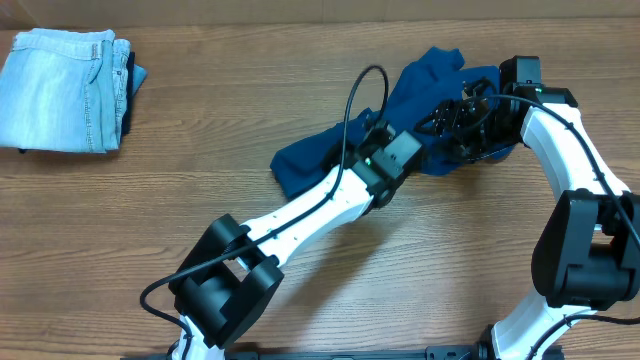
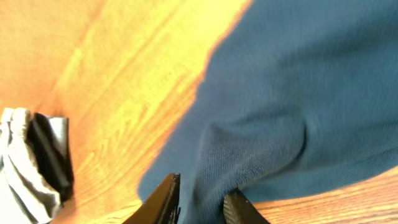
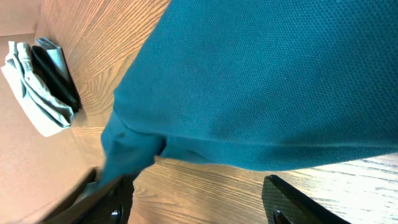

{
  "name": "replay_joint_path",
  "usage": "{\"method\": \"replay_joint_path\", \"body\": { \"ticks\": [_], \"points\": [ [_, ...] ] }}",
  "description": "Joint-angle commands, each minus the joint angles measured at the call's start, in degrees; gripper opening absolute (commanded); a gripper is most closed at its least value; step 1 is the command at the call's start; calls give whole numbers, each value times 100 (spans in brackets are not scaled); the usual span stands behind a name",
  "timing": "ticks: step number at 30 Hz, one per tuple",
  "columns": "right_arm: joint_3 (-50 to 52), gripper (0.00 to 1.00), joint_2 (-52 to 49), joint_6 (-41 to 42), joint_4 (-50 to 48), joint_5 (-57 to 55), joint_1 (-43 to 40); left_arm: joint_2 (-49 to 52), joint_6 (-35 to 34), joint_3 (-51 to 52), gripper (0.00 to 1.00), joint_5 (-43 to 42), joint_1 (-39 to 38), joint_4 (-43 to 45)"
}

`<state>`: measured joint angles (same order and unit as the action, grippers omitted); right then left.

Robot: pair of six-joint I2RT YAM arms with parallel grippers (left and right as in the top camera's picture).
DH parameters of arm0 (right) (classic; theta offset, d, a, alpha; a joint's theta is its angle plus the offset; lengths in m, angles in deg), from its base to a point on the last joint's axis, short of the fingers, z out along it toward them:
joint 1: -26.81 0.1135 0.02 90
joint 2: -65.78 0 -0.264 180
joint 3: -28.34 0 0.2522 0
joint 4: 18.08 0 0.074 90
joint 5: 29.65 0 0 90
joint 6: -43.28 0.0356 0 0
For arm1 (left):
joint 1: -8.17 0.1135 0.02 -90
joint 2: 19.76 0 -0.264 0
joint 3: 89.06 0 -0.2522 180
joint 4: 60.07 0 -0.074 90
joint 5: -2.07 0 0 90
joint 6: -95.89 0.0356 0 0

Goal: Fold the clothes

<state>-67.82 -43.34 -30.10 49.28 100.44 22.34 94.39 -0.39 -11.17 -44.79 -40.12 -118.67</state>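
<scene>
Folded pale denim jeans [image 1: 65, 90] lie at the far left of the wooden table [image 1: 200, 200], well apart from everything else. Right of the table's centre, the teal-blue polo shirt [image 1: 320, 160] lies crumpled in a loose heap, and both arms reach onto it. The left gripper [image 2: 202, 208] sits at the heap's near-left part. Its fingers [image 2: 163, 202] stand close together, with a raised ridge of the knit fabric filling the narrow gap between them, so it is pinching the shirt. The rest of the cloth spreads away beyond the fingertips. Further right, the right gripper [image 3: 199, 199] is over the heap's far right end, its jaws spread wide. The fabric lies just past its fingertips. One fold droops onto one finger [image 3: 109, 199], and bare wood shows between the two.
</scene>
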Motion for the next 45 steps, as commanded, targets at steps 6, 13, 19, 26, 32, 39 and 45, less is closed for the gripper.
{"method": "replay_joint_path", "body": {
  "ticks": [6, 13, 19, 26, 32, 39, 45],
  "points": [
    [-133, 70, 155, -63, -35, -476, -120, -109, -144, -1676, 28, -79, 192, -1027],
    [-133, 67, 155, -63, -52, -350, -850, -109, -245, -2562, 28, -407, 623, -1869],
    [-133, 73, 155, -358, 109, -186, -1062, -101, -190, -2267, 43, -1768, 688, -1751],
    [-133, 75, 155, -350, 79, -186, -1062, -101, -1379, -844, 65, -1775, 214, -861],
    [-131, 75, 155, -337, 94, -184, -1060, -101, -1399, 101, 66, -2127, -48, 184],
    [-131, 75, 155, -339, 208, -186, -1062, -98, -1036, 367, 61, -2173, -20, 380],
    [-133, 75, 155, -337, 234, -184, -1062, 245, -999, 577, 60, -1910, 155, 656]
  ]
}}
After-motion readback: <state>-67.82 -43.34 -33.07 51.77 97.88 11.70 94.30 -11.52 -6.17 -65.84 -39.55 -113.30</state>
